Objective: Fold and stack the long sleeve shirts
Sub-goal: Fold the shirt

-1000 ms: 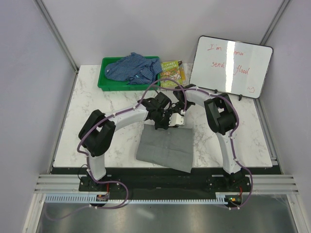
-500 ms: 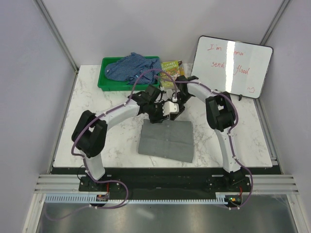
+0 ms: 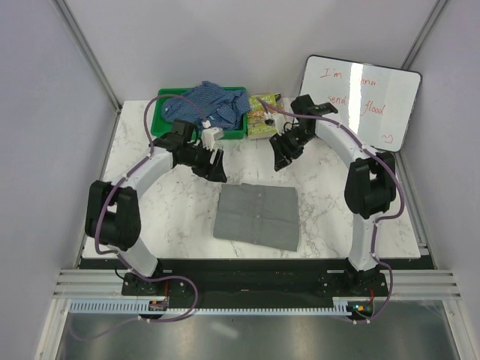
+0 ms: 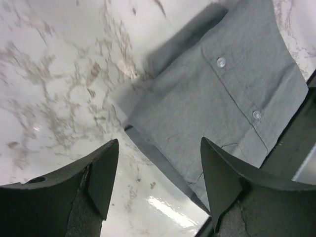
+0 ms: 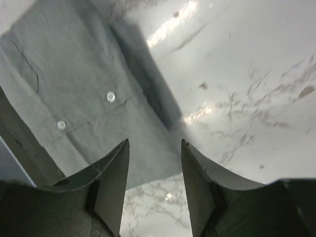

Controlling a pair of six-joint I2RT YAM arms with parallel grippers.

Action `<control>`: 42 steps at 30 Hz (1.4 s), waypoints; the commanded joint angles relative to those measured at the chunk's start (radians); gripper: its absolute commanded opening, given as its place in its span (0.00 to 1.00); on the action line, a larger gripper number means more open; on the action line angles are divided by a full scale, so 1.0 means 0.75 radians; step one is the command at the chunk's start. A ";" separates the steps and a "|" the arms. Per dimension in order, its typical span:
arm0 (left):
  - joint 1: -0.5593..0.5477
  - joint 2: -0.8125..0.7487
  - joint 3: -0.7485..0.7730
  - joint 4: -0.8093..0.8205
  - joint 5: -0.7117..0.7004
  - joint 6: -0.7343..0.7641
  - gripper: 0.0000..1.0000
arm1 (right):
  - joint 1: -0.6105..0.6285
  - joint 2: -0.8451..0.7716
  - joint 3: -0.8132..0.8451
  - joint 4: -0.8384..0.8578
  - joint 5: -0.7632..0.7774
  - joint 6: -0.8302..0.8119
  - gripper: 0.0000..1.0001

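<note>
The grey long sleeve shirt point(image 3: 257, 216) lies folded in a flat rectangle on the marble table, its buttons facing up point(image 4: 222, 98) point(image 5: 74, 89). The blue checked shirt point(image 3: 210, 105) is bunched up in the green tray. My left gripper point(image 3: 216, 166) hovers beyond the grey shirt's far left corner, and its jaws point(image 4: 159, 140) are open with nothing between them. My right gripper point(image 3: 283, 154) hangs beyond the far right corner, also open and empty point(image 5: 155, 141). Neither gripper touches the cloth.
The green tray point(image 3: 160, 126) stands at the back left of the table. A yellow booklet point(image 3: 264, 112) lies beside it. A whiteboard point(image 3: 356, 101) with red writing leans at the back right. Booth walls close in both sides.
Both grippers opened, let go of the grey shirt and drew apart toward the back of the table, left going left and right going right. The shirt now lies flat and squared.
</note>
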 commanded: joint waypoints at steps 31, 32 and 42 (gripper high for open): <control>0.139 0.600 0.189 0.181 0.203 -0.354 0.07 | -0.102 0.229 -0.162 0.347 0.261 0.099 0.00; 0.149 0.596 0.207 0.175 0.205 -0.354 0.13 | -0.102 0.231 -0.129 0.325 0.264 0.106 0.00; 0.296 -0.023 -0.332 0.328 0.485 -0.569 0.76 | -0.114 -0.249 -0.241 0.186 0.004 0.249 0.71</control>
